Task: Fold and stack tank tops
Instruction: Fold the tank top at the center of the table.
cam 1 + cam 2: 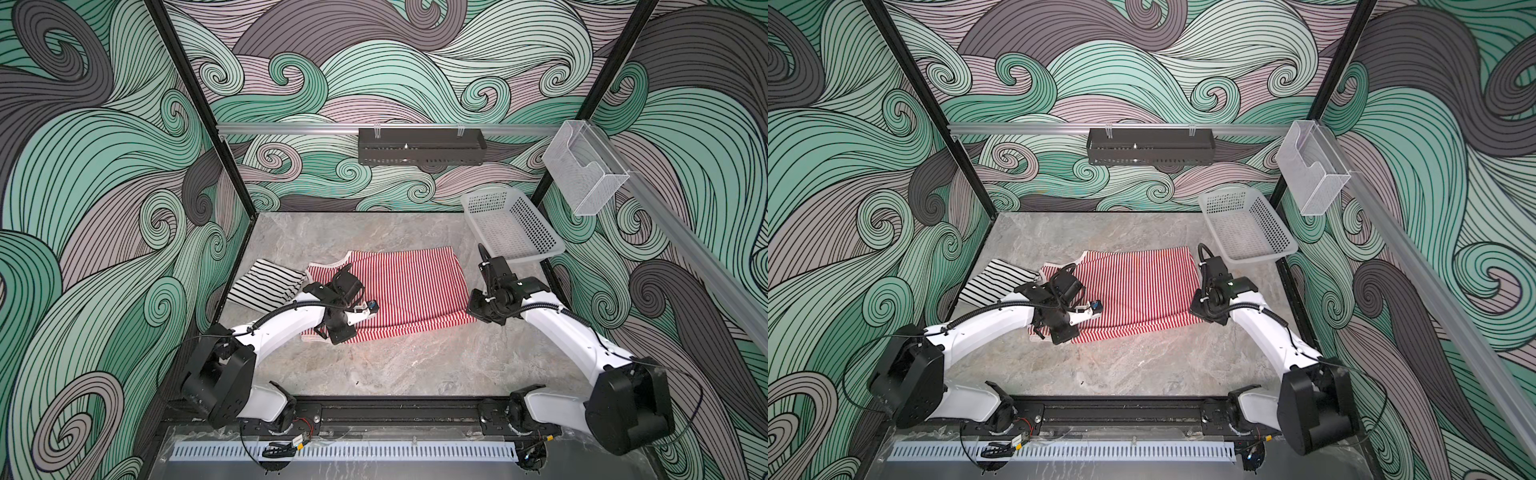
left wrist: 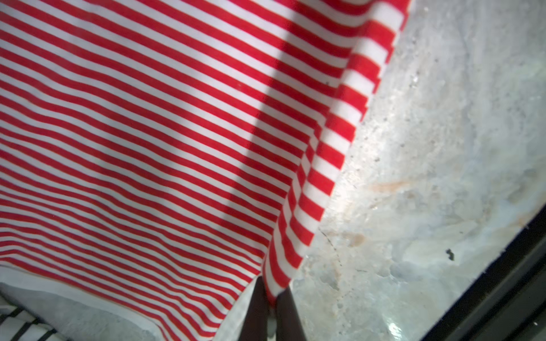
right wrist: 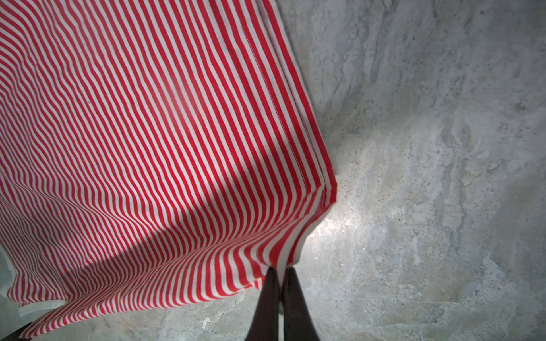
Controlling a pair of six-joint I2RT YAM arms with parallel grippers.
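Top views, both: grey marble-look desk point(image 1: 415, 365) carries red-and-white striped knit tank top point(image 1: 407, 286) spread mid-desk, folded black-and-white striped knit tank top point(image 1: 266, 286) just beside its left end. Clenched on the red one's near edge: left claw point(image 2: 273, 290), right claw point(image 3: 282, 273).

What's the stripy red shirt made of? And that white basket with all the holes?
The red striped top looks like soft, matte knitted cloth: it sags and wrinkles, with a stitched hem in the right wrist view. The white basket seems stiff, slightly shiny plastic: thin moulded walls with neat rows of holes.
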